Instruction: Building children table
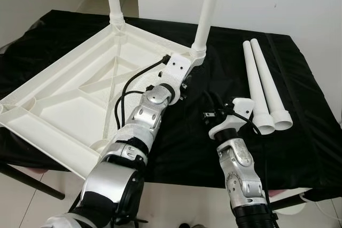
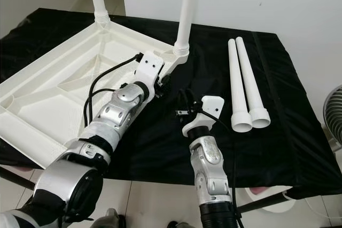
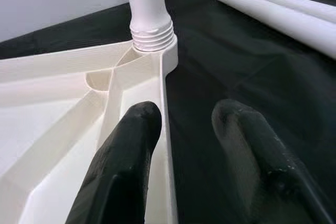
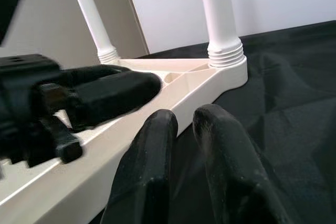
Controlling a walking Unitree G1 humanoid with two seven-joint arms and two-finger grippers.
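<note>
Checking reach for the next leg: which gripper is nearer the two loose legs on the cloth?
Right. The right gripper hovers over the black cloth just beside the loose legs; the left gripper is farther off, at the tabletop's edge.

Left fingers (image 3: 131, 145) apart, right fingers (image 4: 157, 150) together.

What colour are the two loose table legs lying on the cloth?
White; the loose table legs show best in the left eye view.

White plastic tabletop (image 1: 64, 100) upside down under left pincer (image 3: 181, 129); two legs (image 1: 206, 12) screwed upright; two loose white legs (image 1: 264, 86) beyond right pincer (image 4: 184, 124).
</note>
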